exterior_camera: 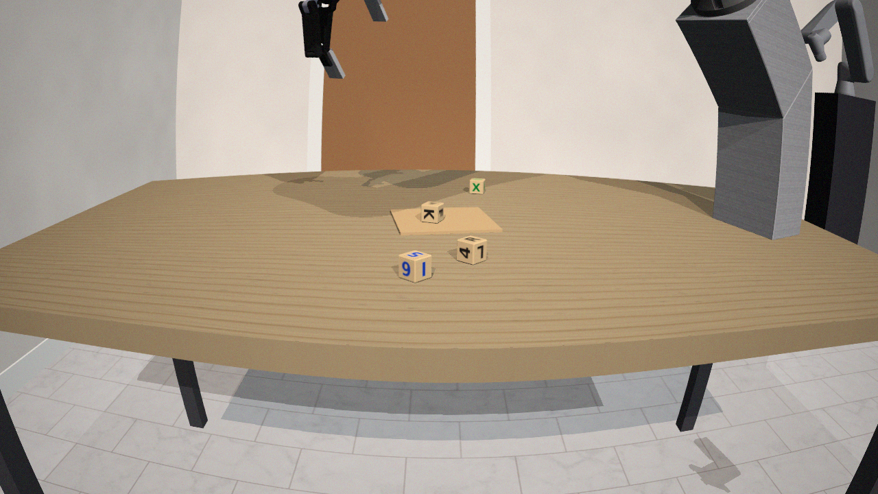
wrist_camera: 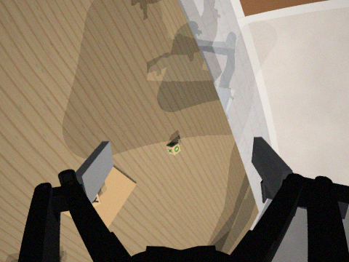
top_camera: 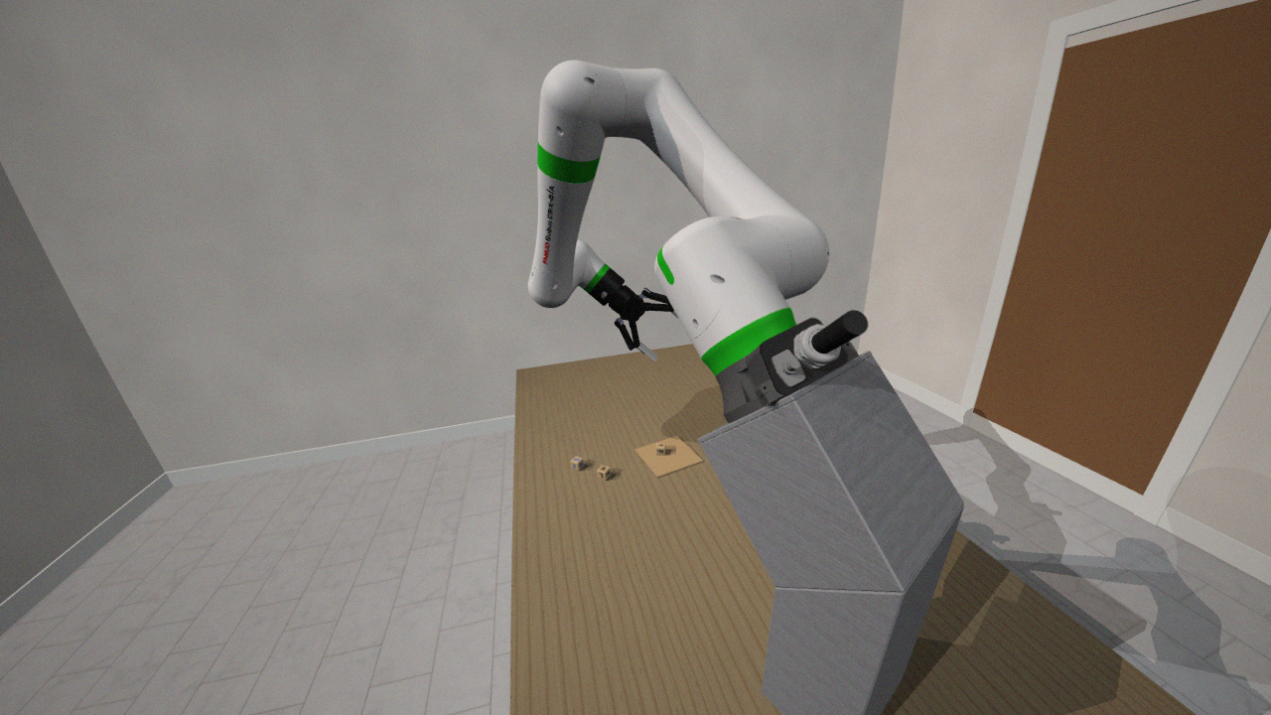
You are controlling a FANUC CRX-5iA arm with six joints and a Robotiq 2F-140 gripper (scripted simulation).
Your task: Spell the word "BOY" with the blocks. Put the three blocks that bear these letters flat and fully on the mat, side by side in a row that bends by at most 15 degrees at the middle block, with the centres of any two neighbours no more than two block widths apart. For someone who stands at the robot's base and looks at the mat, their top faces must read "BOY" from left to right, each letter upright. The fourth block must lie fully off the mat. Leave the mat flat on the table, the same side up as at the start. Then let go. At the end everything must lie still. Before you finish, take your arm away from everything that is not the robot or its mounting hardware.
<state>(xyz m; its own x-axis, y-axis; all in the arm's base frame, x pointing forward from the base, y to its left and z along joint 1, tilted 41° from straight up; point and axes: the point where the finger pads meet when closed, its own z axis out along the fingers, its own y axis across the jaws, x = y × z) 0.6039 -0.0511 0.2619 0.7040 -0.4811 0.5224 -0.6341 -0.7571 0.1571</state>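
My gripper (top_camera: 661, 333) (exterior_camera: 357, 42) (wrist_camera: 181, 152) is open and empty, high above the table and tilted. The mat (top_camera: 675, 464) (exterior_camera: 475, 222) (wrist_camera: 121, 198) lies flat. On it stands a block (top_camera: 660, 450) (exterior_camera: 432, 212) (wrist_camera: 97, 199) with K and E sides; the wrist view shows its Y, partly behind a finger. A green-lettered block (exterior_camera: 477, 186) (wrist_camera: 173, 148) is off the mat, showing X and O; the robot hides it in the top view. Off the mat's other side stand a blue block (top_camera: 576, 463) (exterior_camera: 415, 266), S up, and a block (top_camera: 604, 472) (exterior_camera: 471, 250), R up. No B shows.
The wooden table (top_camera: 586, 569) (exterior_camera: 245, 264) (wrist_camera: 163, 204) carries everything. The grey robot pedestal (top_camera: 835, 498) (exterior_camera: 749, 147) stands to the right of the mat in the top view and at the right in the exterior view. Arm shadows fall near the green-lettered block and the mat.
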